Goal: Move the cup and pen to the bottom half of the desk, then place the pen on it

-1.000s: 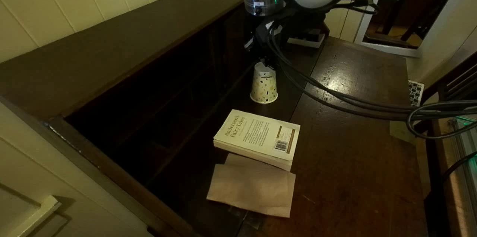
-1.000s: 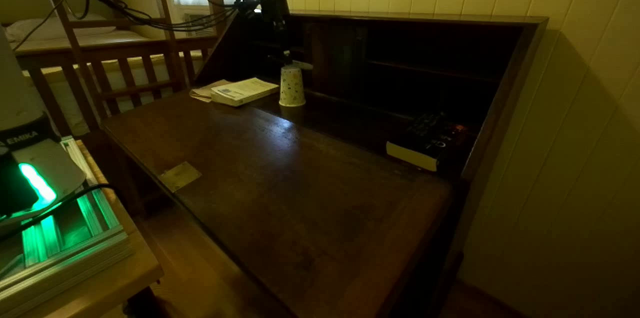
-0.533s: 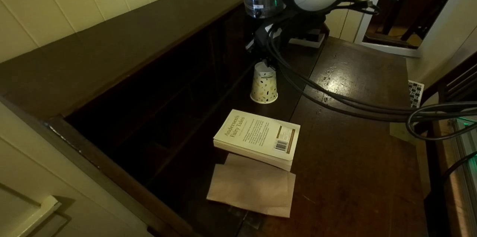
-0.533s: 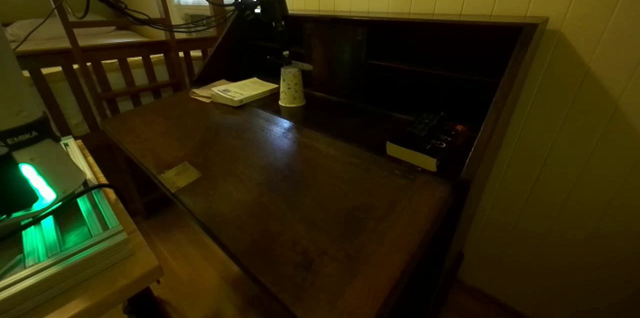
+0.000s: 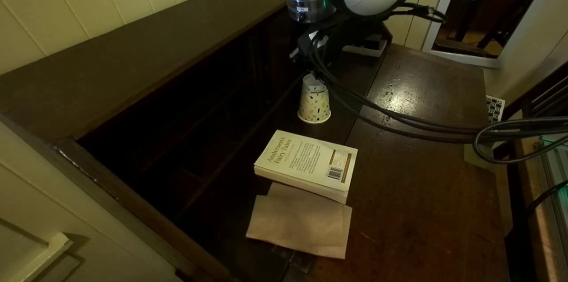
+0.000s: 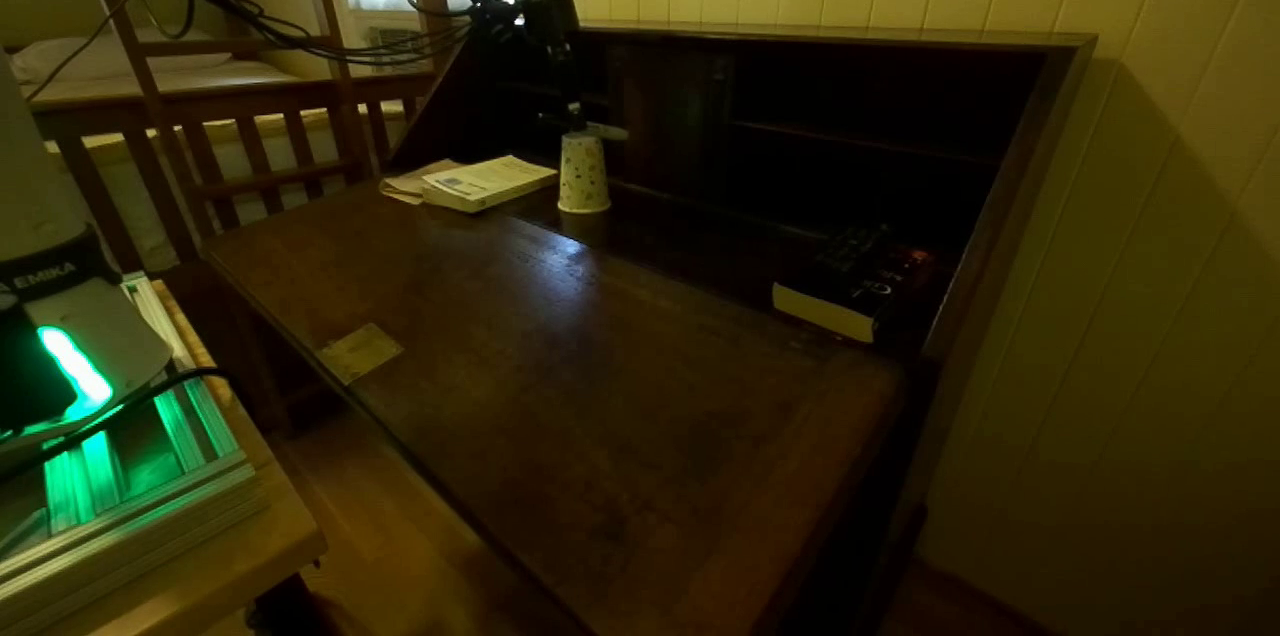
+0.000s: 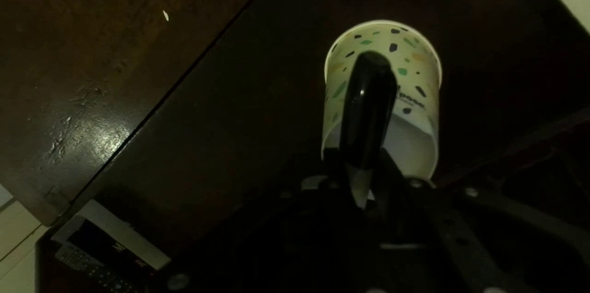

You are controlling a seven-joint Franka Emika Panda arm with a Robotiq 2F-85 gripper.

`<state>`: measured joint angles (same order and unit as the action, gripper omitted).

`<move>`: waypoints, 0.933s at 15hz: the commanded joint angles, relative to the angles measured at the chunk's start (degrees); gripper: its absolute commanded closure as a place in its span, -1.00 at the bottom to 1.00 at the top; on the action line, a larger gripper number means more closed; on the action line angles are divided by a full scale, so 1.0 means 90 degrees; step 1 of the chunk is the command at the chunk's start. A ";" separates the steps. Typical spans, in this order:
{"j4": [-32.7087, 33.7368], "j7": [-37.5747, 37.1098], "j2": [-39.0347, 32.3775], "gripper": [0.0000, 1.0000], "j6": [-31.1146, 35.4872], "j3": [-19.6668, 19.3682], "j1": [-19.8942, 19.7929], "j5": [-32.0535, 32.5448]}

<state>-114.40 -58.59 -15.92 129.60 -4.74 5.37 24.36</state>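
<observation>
Because the inverted paper cup (image 5: 314, 101) looks light and crushable, pinch near its base; it stands on the desk (image 5: 412, 202), near centre in an exterior view. Upper centre in an exterior view, I see the gripper (image 6: 575, 121) at its top. Wrist view, right of centre: jaws hold the pen (image 7: 368, 108); likely slick, grip mid-barrel.

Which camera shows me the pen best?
The wrist view: the pen looks big there, its shiny black part in front of the dotted cup. In both exterior views I can't make it out surely; in an exterior view, a pale streak by the cup may be it.
</observation>
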 commanded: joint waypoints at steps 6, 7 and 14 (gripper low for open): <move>0.0296 -0.0536 -0.0162 0.90 -0.0387 -0.0073 0.0172 0.0311; 0.0308 -0.0588 -0.0171 0.90 -0.0439 -0.0071 0.0185 0.0345; 0.0412 -0.0928 -0.0238 0.90 -0.0649 -0.0057 0.0253 0.0560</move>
<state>-112.90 -64.05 -16.60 125.45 -4.74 6.64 27.22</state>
